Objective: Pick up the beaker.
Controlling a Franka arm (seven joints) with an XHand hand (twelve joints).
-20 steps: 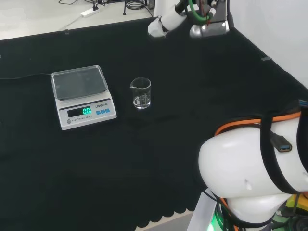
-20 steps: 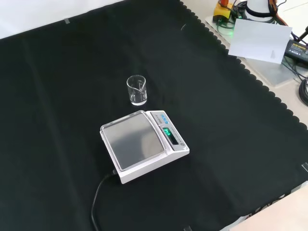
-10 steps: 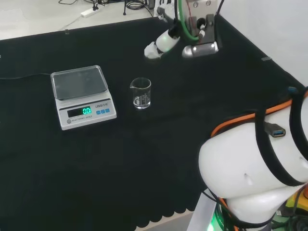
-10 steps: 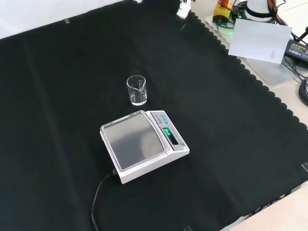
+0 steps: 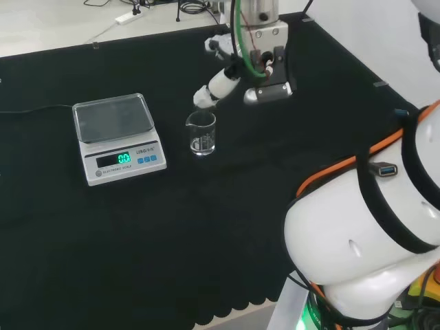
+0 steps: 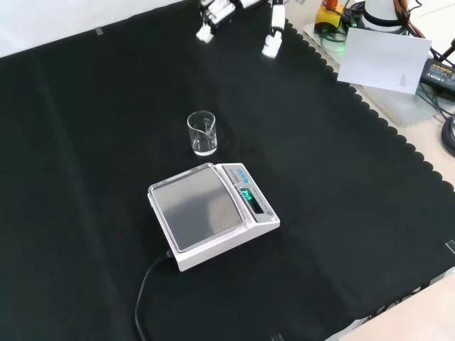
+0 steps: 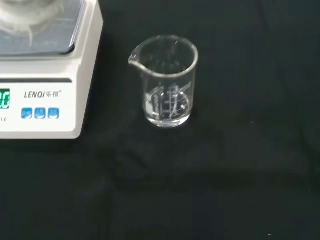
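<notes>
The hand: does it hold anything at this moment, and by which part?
Nothing is held. The hand is above the cloth, apart from the beaker, which stands free beside the scale.

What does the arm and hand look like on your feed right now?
The arm has glossy white rounded links, with black straps and an orange cable across them. A green cable runs down to the wrist by a grey bracket. The hand has white fingers with black parts.

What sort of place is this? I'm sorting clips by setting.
Probably a lab bench set up for robot trials: a clear glass beaker stands beside an electronic scale on black cloth, with the robot's hand above.
</notes>
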